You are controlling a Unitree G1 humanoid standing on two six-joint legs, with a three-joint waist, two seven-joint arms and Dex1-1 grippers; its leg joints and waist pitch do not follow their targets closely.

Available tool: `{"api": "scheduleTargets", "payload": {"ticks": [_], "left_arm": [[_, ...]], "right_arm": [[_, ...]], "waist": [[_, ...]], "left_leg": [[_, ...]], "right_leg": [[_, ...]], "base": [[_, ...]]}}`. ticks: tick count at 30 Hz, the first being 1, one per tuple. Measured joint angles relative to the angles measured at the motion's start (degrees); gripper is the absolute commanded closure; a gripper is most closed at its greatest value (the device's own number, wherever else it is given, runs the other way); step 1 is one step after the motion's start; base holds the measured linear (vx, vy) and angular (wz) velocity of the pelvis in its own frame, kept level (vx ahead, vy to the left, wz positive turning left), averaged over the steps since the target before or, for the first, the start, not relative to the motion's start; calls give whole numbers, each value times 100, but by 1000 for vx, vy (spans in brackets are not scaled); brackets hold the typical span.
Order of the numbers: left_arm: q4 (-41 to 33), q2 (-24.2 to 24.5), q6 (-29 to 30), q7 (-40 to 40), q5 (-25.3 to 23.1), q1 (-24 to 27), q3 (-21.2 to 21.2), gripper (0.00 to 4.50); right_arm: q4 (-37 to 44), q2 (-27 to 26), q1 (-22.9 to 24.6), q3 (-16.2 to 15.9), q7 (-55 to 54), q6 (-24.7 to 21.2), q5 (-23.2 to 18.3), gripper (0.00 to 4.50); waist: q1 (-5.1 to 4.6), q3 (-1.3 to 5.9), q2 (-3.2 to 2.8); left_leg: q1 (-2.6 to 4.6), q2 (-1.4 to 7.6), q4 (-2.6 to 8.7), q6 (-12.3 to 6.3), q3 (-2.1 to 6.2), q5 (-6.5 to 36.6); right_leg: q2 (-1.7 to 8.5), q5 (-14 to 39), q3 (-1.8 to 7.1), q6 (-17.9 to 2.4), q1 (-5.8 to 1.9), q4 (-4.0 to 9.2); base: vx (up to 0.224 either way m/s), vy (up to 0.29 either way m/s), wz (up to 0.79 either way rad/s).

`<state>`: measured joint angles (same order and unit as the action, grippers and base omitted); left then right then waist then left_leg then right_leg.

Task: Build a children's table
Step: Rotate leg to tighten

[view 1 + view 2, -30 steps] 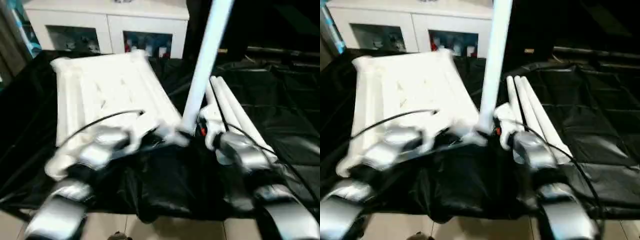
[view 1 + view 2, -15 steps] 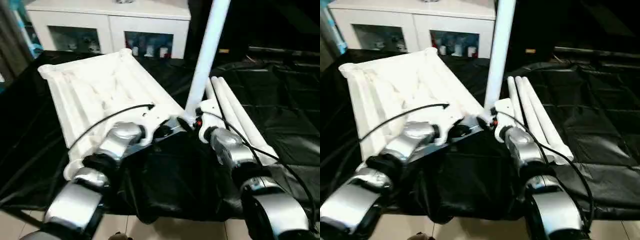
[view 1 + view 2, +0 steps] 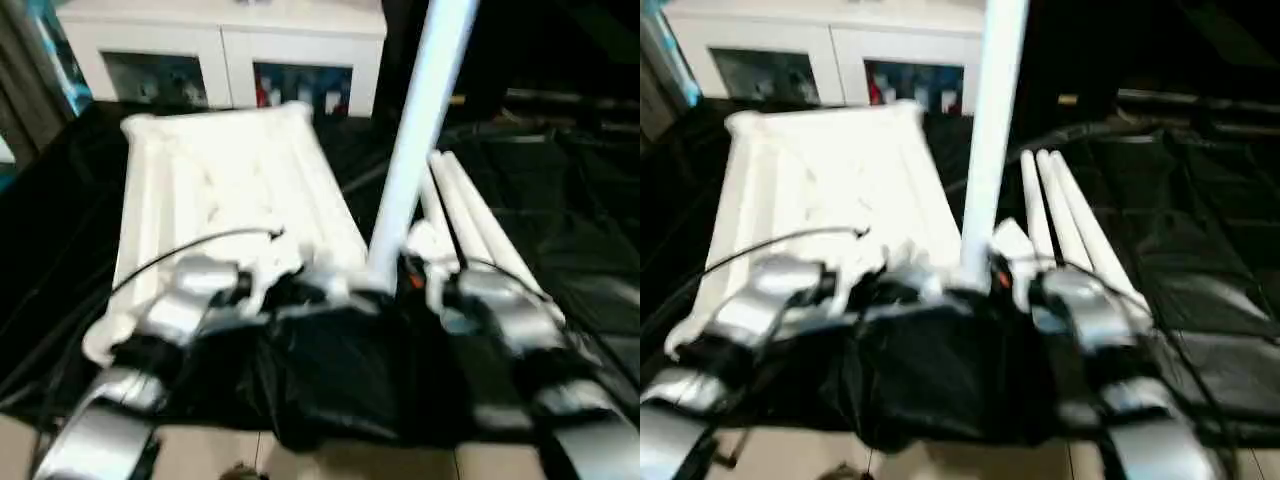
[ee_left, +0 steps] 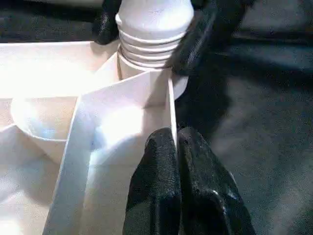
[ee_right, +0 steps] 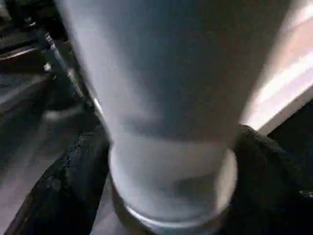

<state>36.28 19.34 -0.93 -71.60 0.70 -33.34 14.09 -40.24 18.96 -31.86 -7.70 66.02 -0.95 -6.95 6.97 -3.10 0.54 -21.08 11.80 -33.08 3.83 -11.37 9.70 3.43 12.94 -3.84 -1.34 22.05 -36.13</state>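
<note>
Low in the middle of the frame, the left gripper [image 4: 177,161] pinches a thin rib of the upside-down table top [image 3: 215,190], likely to keep it from sliding. Just above it, the right gripper [image 5: 166,161] hugs the upright leg [image 3: 415,140], whose ribbed end sits in the corner socket [image 4: 146,78], probably to screw it in. Further back at centre right, three spare legs [image 3: 470,215] wait on the black cloth [image 3: 580,200].

No readable text, label or number appears on anything here.
</note>
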Motion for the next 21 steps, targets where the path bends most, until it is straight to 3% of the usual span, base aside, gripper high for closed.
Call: {"api": "scheduleTargets", "payload": {"ticks": [4,14,18,21], "left_arm": [[-193,125,65,-179,81,121,-2,450],[-358,176,195,-217,128,194,-2,450],[-280,78,212,120,21,139,-3,450],[272,-242,343,928,-176,-236,-36,450]], "right_arm": [[171,28,57,-16,212,-137,-32,69],[534,-46,239,-42,276,-540,-223,156],[435,-218,237,78,-236,-583,-189,173],[-78,-648,-70,286,-1649,-538,2,175]], "waist": [[1,-1,2],[23,-2,4],[17,-2,5],[-52,1,9]], "left_leg": [[-2,0,0,0,0,0],[-19,0,-1,0,-1,0],[-10,0,-8,1,0,-1],[17,-1,-14,7,2,-5]], "right_leg": [[0,0,0,0,2,0],[0,1,0,1,18,1],[0,-2,2,3,11,-4],[0,-11,5,2,-10,-9]], "base": [[0,0,0],[0,0,0],[0,0,0],[0,0,0]]}}
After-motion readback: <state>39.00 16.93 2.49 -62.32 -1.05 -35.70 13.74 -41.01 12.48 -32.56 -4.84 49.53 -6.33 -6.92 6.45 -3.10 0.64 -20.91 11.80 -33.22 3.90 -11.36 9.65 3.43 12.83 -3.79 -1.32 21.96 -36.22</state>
